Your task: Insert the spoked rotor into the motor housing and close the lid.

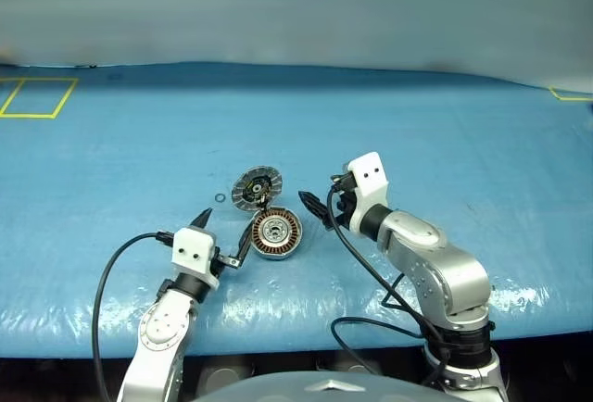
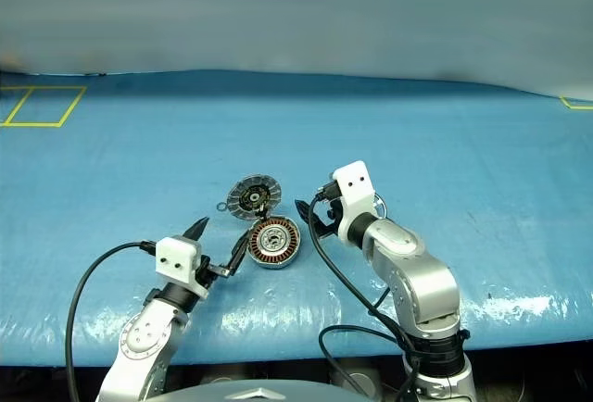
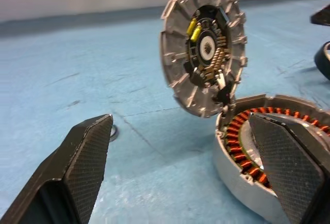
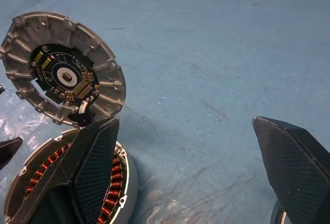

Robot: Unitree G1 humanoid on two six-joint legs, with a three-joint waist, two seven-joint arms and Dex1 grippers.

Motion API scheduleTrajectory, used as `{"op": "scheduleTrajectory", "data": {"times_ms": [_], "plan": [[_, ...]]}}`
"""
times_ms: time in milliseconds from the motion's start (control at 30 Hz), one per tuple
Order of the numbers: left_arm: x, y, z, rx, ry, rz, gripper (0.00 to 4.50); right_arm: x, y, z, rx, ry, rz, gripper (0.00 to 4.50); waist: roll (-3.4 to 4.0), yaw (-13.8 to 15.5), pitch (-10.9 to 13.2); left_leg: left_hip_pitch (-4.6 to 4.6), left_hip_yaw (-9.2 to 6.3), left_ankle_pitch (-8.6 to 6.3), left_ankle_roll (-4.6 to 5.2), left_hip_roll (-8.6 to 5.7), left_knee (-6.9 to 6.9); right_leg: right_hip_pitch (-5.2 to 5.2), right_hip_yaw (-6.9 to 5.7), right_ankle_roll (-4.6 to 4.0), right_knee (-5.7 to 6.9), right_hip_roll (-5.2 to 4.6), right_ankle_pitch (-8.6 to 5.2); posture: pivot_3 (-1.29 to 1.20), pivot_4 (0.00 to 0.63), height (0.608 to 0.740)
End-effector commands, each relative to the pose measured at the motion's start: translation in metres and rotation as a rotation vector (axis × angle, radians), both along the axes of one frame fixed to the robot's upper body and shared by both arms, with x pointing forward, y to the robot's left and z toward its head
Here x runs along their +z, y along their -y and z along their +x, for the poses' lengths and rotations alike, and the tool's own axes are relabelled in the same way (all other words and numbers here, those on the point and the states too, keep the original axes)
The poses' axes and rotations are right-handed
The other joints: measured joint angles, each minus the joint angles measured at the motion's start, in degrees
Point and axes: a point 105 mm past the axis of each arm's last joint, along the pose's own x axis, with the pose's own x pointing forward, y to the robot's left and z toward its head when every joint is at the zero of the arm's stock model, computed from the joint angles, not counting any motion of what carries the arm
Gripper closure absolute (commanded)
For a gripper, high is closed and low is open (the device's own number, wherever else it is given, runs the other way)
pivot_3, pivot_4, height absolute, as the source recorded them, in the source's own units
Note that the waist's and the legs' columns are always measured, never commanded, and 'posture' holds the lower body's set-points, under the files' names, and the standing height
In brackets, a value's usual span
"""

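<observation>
here one motor housing (image 1: 277, 235), one lid (image 1: 256, 187), two open grippers (image 1: 225, 237) (image 1: 321, 206)

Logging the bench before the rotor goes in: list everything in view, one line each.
motor housing: 1, silver with copper-brown windings, middle of the table, between the grippers
lid: 1, grey with a dark centre, standing open on the housing's far edge
wire ring: 1, thin and dark, flat on the table left of the lid
dark-rimmed round part: 1, beside the right gripper, mostly hidden; possibly the spoked rotor
table cover: 1, blue
tape outlines: 2, yellow, far corners
left gripper: 1, black fingers, open, near the housing
right gripper: 1, black fingers, open, right of the housing
</observation>
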Motion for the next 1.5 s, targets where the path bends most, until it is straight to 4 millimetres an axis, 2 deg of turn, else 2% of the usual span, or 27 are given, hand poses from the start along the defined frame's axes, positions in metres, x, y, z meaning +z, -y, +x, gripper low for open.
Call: {"op": "scheduleTrajectory", "data": {"times_ms": [33, 167, 367, 600, 767, 1000, 1100, 1400, 1433, 1500], "plan": [[0.003, -0.018, 0.004, 0.129, -0.004, 0.029, 0.0, 0.009, -0.007, -0.004, 0.03, 0.078, 0.021, 0.14, -0.01, 0.1, 0.0, -0.01, 0.0, 0.0, 0.0, -0.01, 0.01, 0.0, 0.01, 0.0, 0.01, 0.0, 0.0, 0.0, 0.15, 0.74], [0.0, -0.024, 0.016, 0.164, -0.019, 0.035, 0.0, 0.01, -0.013, -0.018, 0.1, 0.238, 0.009, 0.14, -0.04, 0.8, 0.0, -0.01, -0.02, 0.0, 0.0, -0.05, 0.05, 0.02, 0.0, 0.02, 0.01, 0.01, 0.01, 0.0, 0.15, 0.74], [-0.001, -0.029, 0.036, 0.134, -0.043, 0.031, 0.0, 0.0, -0.012, -0.035, 0.134, 0.322, 0.084, 0.14, -0.09, 0.9, 0.0, 0.02, 0.0, 0.0, 0.0, -0.07, 0.16, 0.09, 0.01, 0.06, 0.0, 0.06, 0.05, 0.0, 0.15, 0.74], [-0.01, -0.024, 0.063, 0.075, -0.095, 0.034, 0.0, -0.029, -0.001, -0.048, 0.146, 0.274, 0.098, 0.14, -0.12, 1.1, 0.0, 0.1, 0.03, 0.01, -0.01, -0.07, 0.28, 0.18, 0.03, 0.09, 0.06, 0.1, 0.09, 0.0, 0.15, 0.74], [-0.016, -0.016, 0.079, 0.017, -0.13, 0.022, 0.0, -0.05, 0.005, -0.054, 0.146, 0.255, 0.028, 0.14, -0.14, 1.0, 0.0, 0.11, 0.08, 0.02, -0.01, -0.1, 0.33, 0.18, 0.08, 0.12, 0.08, 0.11, 0.13, 0.0, 0.15, 0.74], [-0.027, -0.013, 0.086, -0.028, -0.178, 0.062, 0.0, -0.053, 0.005, -0.054, 0.109, 0.247, 0.049, 0.14, -0.14, 1.1, 0.0, 0.19, 0.1, 0.05, -0.06, -0.11, 0.33, 0.2, 0.12, 0.08, 0.19, 0.12, 0.14, 0.0, 0.15, 0.74], [-0.032, -0.013, 0.085, -0.028, -0.2, 0.085, 0.62, -0.052, 0.005, -0.054, 0.097, 0.249, 0.046, 0.11, -0.14, 1.1, 0.0, 0.29, 0.11, 0.05, -0.06, -0.08, 0.35, 0.3, 0.14, 0.07, 0.23, 0.11, 0.14, 0.0, 0.15, 0.74], [-0.042, -0.019, 0.079, 0.016, -0.244, 0.123, 3.64, -0.051, 0.007, -0.05, 0.078, 0.252, 0.033, 0.11, -0.2, 1.0, -0.1, 0.66, 0.31, 0.05, -0.06, -0.03, 0.35, 0.45, 0.33, -0.04, 0.51, 0.05, 0.07, 0.0, 0.15, 0.74], [-0.041, -0.019, 0.078, 0.016, -0.242, 0.134, 3.87, -0.051, 0.007, -0.049, 0.08, 0.252, 0.031, 0.11, -0.21, 1.0, -0.1, 0.72, 0.35, 0.05, -0.06, -0.04, 0.35, 0.44, 0.36, -0.08, 0.62, 0.03, 0.03, 0.0, 0.15, 0.74], [-0.038, -0.019, 0.078, 0.018, -0.237, 0.152, 3.86, -0.051, 0.006, -0.049, 0.084, 0.252, 0.028, 0.11, -0.21, 1.0, -0.1, 0.81, 0.37, 0.07, -0.09, -0.04, 0.35, 0.44, 0.39, -0.14, 0.75, 0.04, -0.01, 0.0, 0.15, 0.74]]}}
